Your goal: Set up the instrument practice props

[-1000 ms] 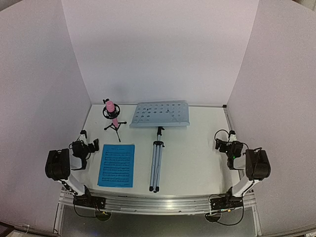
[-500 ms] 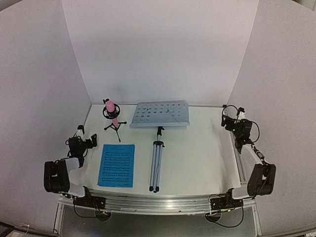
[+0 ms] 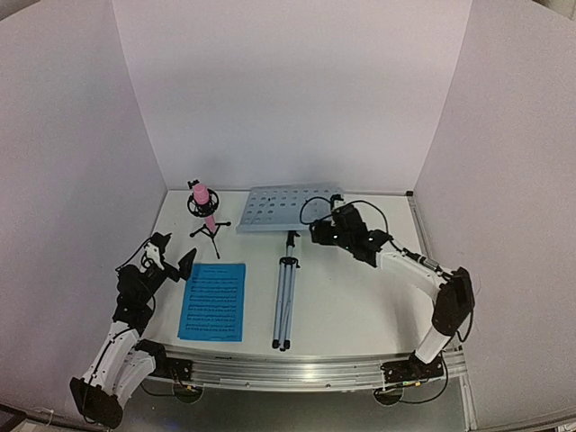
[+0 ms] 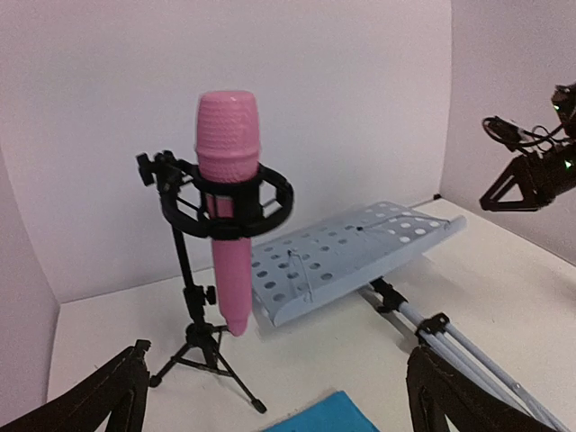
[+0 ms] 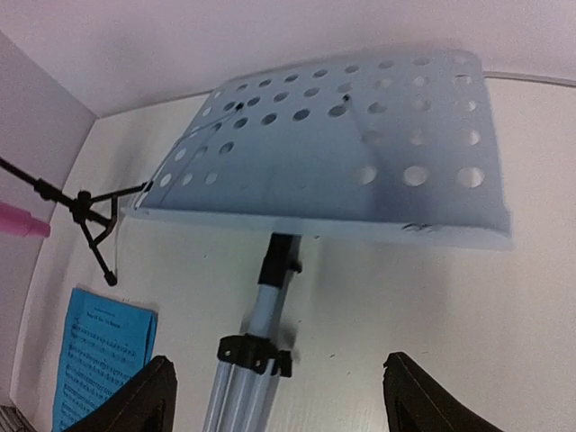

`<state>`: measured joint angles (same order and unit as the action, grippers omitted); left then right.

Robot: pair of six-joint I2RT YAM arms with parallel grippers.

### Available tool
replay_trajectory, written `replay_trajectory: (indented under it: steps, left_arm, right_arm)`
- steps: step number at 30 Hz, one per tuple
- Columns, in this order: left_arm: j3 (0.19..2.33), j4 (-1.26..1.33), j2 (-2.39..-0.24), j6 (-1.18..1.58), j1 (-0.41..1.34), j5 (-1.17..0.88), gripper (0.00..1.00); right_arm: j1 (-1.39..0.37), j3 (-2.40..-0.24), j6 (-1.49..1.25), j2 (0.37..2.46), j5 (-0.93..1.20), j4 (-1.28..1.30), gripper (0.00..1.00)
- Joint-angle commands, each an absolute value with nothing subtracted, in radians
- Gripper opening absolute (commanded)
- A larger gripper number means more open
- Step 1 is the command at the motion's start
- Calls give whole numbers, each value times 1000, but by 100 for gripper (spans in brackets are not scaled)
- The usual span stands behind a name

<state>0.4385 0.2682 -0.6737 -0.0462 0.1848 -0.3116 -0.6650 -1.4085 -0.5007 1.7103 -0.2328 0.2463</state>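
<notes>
right claw (image 3: 320, 232) is spread wide, close by the near edge of the grey desk (image 3: 292, 209), which lies tipped over on the surface (image 3: 360, 306) with its silver legs (image 3: 285, 297) folded. i think it should slide one finger under that edge and pinch slowly. left claw (image 3: 173, 252) is spread too, beside the blue sheet (image 3: 213, 300).

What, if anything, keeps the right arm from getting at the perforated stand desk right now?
Likely nothing, so yes, it looks able to. The right gripper hangs open just off the stand desk, at its lipped edge, jaws empty and nothing between the two. The pink microphone stands well off to the other side.
</notes>
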Motion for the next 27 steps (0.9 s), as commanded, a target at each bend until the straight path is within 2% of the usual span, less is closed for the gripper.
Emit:
replay_trajectory:
  steps: [1,6,10,20,27]
  left_arm:
    - [448,123,-678,-63,205,-479,100]
    - [478,144,-775,36,208,-579,100]
    - [500,181,-848,58,208,-584,100]
    - [483,256,-893,63,210,-593,100]
    - [473,274,-885,51,210,-603,100]
  right_arm:
    - [-781,-1586,-643,1881,-384,397,74]
    - [-809,-1804,-708,2092,-407,474,61]
    - [-809,-1930,-685,2211,-450,543,53]
    - [-809,-2102,-680,2436,-425,573,47]
    - [-808,-2130,-700,2494,-463,572,47]
